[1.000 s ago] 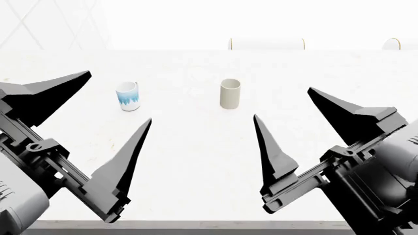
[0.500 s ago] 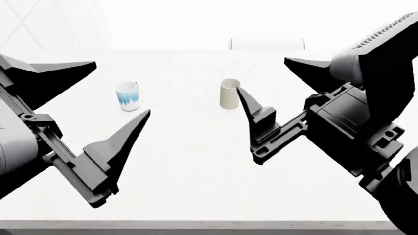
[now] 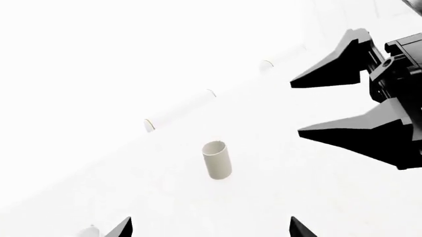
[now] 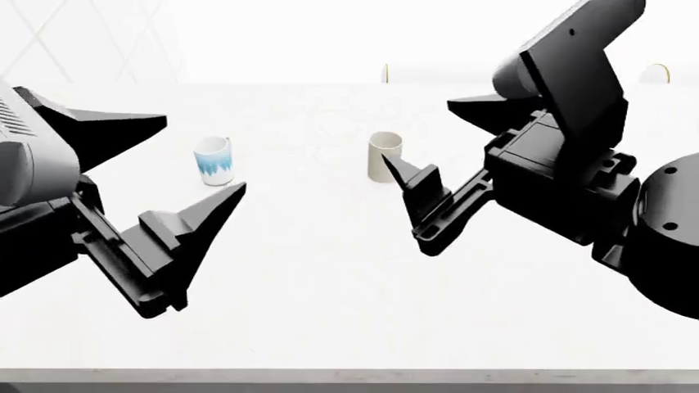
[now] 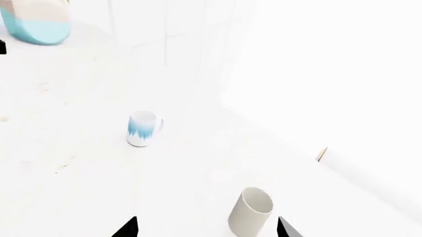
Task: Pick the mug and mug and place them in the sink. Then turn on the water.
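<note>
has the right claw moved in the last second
Yes. The right claw has come down and gone forward, now open beside the cream mug, which stayed put.

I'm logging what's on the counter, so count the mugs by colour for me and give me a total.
White mug with blue pattern: 1
Plain cream mug: 1
Total: 2 mugs, both standing upright on the white counter and apart from each other. Neither robot hand holds anything.

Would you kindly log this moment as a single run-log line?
phase: approach | left gripper: open | right gripper: open, nearing plain cream mug | white mug with blue jagged pattern: upright on white counter
</note>
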{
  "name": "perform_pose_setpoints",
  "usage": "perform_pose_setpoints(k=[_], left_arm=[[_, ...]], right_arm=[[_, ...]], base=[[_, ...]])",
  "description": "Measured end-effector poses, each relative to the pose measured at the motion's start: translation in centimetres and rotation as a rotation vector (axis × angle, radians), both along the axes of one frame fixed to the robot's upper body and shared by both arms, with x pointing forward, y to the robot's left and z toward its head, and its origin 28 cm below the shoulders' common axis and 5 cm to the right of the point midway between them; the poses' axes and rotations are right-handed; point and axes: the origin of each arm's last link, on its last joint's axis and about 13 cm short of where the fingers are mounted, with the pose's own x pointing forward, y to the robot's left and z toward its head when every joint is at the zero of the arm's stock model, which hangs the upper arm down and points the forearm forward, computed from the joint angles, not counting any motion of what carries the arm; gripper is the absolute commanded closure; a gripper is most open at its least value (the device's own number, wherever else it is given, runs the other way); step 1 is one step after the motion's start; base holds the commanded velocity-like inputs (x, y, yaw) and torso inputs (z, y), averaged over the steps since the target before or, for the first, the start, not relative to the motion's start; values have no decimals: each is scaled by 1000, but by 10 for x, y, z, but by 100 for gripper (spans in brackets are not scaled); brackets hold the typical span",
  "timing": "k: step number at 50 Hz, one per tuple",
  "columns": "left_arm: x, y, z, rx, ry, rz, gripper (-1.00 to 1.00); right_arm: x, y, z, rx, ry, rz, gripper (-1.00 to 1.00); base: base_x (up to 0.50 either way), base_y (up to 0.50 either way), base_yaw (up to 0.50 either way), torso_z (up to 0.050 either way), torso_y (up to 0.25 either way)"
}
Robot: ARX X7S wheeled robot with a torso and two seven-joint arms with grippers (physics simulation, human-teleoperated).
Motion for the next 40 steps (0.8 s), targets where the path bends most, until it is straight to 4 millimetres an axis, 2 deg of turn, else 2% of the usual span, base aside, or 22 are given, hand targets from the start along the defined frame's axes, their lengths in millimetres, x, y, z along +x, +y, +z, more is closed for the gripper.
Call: perform_pose_setpoints(k=[12, 40], left_arm=[[9, 1, -1, -3, 72, 21, -100], [31, -2, -16, -88, 164, 215, -100]], right_arm=[[10, -2, -1, -17, 67, 18, -100], [27, 5, -14, -6, 124, 6, -100]], base=[[0, 0, 0, 0, 0], [0, 0, 0, 0, 0]])
